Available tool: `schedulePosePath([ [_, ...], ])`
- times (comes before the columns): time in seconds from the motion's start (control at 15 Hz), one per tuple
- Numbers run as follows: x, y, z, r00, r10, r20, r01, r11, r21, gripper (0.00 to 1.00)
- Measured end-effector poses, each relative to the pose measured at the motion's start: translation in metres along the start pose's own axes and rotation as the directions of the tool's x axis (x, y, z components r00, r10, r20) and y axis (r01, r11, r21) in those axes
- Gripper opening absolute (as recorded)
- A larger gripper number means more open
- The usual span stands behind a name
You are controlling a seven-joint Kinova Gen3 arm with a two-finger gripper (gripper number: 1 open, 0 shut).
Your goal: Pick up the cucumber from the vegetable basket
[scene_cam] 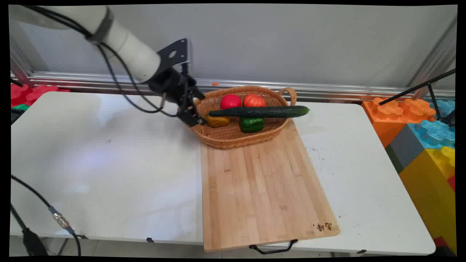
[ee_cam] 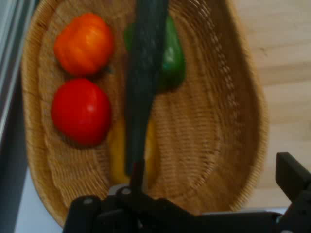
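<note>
So the end effector (scene_cam: 199,117) sits at the left end of the wicker basket (scene_cam: 233,140), a bit above the middle of the frame in the main view, and it's open at the left tip of a long dark green cucumber (scene_cam: 259,111). The cucumber lies level across the basket, left to right, with its right end poking out past the basket's right rim under the small loop handle. In the hand view the cucumber (ee_cam: 145,82) runs straight up from the black linkage, and one finger (ee_cam: 293,174) shows off at the right edge.

Inside the basket: a red tomato (scene_cam: 230,101) and an orange-red pepper (scene_cam: 254,100) at the back, side by side, then a yellow-orange pepper (scene_cam: 217,120) and a green pepper (scene_cam: 252,124) at the front. The cucumber crosses between those two rows. The hand view shows the yellow one (ee_cam: 114,150) right under the cucumber's near end and the green one (ee_cam: 173,60) partly hidden behind it.

The basket's front part rests on the far end of a wooden cutting board (scene_cam: 262,189), which fills the lower middle of the frame on the white counter (scene_cam: 102,163). Big coloured toy blocks (scene_cam: 426,145) are stacked at the right edge.
</note>
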Motion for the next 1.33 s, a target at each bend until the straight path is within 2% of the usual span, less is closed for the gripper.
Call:
schedulePosePath([
  [0.27, 0.013, -0.012, 0.026, 0.999, 0.032, 0.007, -0.032, 0.999, 0.024, 1.0],
  [0.8, 0.025, -0.032, 0.093, 0.994, 0.098, 0.047, -0.099, 0.995, 0.017, 1.0],
  [1.33, 0.03, -0.041, 0.139, 0.992, 0.116, 0.042, -0.117, 0.993, 0.014, 1.0],
])
